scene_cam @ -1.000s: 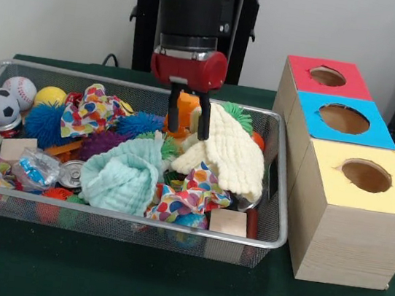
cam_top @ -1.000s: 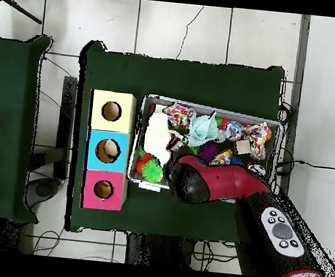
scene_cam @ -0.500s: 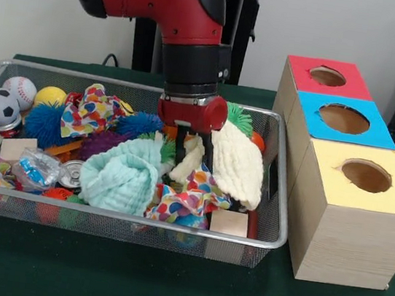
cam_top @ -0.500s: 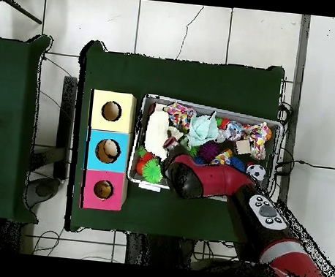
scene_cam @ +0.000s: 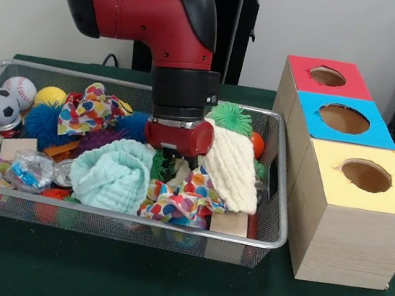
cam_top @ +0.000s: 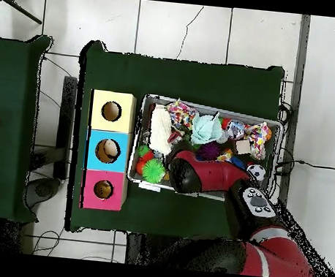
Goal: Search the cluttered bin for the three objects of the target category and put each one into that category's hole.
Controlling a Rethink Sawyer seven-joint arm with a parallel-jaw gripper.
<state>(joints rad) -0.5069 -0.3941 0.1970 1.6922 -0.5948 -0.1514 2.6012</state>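
**Arm pushed down into the cluttered wire basket**

The gripper (scene_cam: 175,161) is sunk among the clutter in the wire-mesh basket (scene_cam: 278,203), between a crumpled mint cloth (scene_cam: 113,173) and a nubbly cream cloth (scene_cam: 230,166); its jaws are buried, so I cannot tell whether they are spread or pinching anything. A spiky green ball (scene_cam: 230,116) sits just behind the cream cloth. A confetti-print cloth (scene_cam: 179,198) lies in front. Beside the basket on the green tabletop (scene_cam: 164,283) stand three wooden boxes, topped red (scene_cam: 327,76), blue (scene_cam: 343,118) and yellow (scene_cam: 364,176), each with a round hole.
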